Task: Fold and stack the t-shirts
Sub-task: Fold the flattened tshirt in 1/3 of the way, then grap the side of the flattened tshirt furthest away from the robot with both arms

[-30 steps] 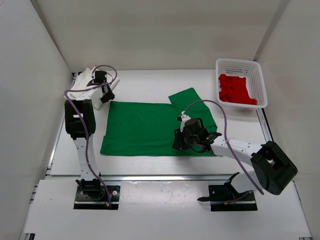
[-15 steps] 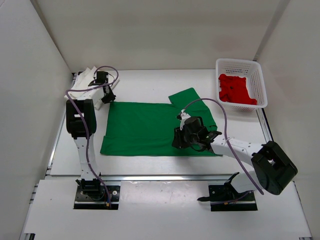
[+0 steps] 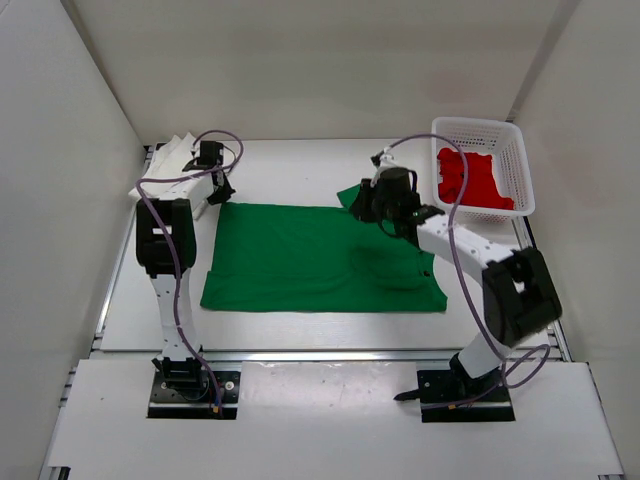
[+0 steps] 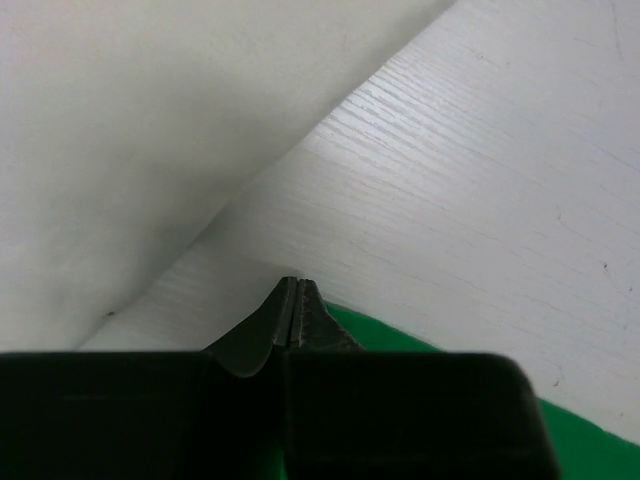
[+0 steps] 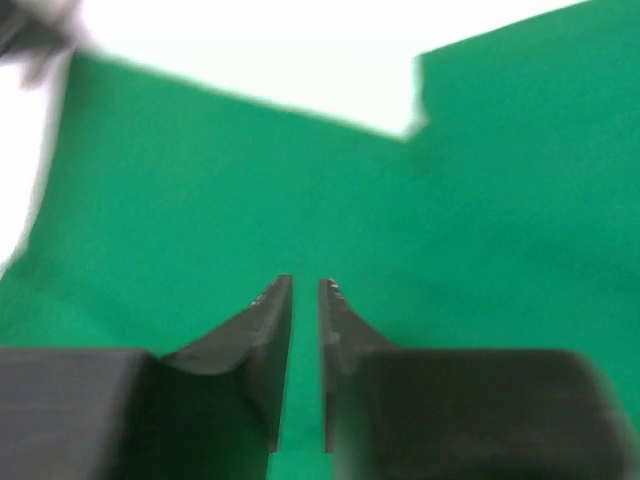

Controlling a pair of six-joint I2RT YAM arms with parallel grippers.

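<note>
The green t-shirt (image 3: 300, 260) is lying flat and smooth mid-bench (image 3: 300, 165), and 1 white t-shirt (image 3: 165, 165) is sitting far-left. The right gripper (image 5: 305, 285) is swinging from the near edge to the far-right sleeve, readying a fold. Its jaws are a slit apart, seemingly empty through the blur. The left gripper (image 4: 297, 283) jaws are pressing together.

green t-shirt (image 3: 300, 255): soft matt cloth | table (image 4: 480, 180): white, fine wood grain | basket (image 3: 482, 124): white plastic lattice

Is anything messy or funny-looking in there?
Yes. The red t-shirt is scrunched up in a heap inside the white basket at the far right, not folded. The green t-shirt lies spread flat in the middle, and the white t-shirt sits in the far-left corner.
</note>
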